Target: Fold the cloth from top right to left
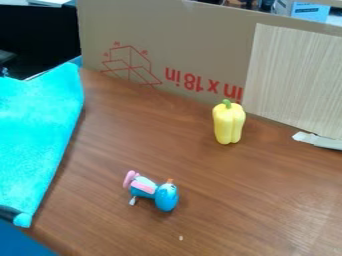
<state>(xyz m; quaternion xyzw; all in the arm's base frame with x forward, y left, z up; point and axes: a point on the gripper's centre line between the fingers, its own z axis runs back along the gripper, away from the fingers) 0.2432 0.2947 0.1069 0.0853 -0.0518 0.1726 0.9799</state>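
- While the turquoise cloth (33, 135) spreads at the table's (147, 135) left side, its top right corner near the cardboard (200, 45), a shallow pinch could let that corner slip.
- I cannot tell my hand's opening or hold.
- Any contents behind the cardboard, perhaps a box, are hidden.

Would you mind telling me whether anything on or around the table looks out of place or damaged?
The cardboard seems to stand upside down, as its red print is inverted. At the right, a pale strip has a ragged end, as if torn. A pale speck lies on the table. Nothing looks spilled.
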